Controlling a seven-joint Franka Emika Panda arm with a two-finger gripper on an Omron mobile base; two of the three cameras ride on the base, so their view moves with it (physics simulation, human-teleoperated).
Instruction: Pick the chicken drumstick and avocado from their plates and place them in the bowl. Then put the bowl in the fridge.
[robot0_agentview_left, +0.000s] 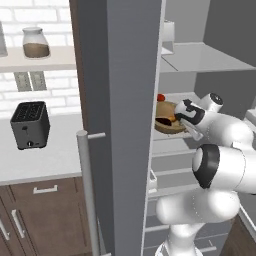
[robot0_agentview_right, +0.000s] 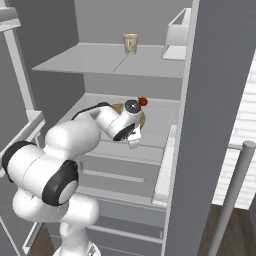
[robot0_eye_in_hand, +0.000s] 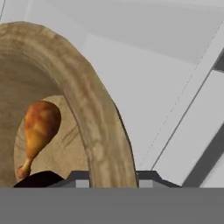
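Note:
The wooden bowl rests on a middle shelf inside the open fridge. My gripper is shut on the bowl's rim, one fingertip inside and one outside. The chicken drumstick lies inside the bowl, bone end down. A dark edge of the avocado shows beside it at the bottom. From the left base view the bowl sits just left of my gripper. In the right base view the bowl is mostly hidden behind my hand. The plates are out of view.
A small red fruit sits on the shelf just behind the bowl. On the shelf above stands a cup. The open fridge door with its bar handle stands at my left. A toaster is on the counter.

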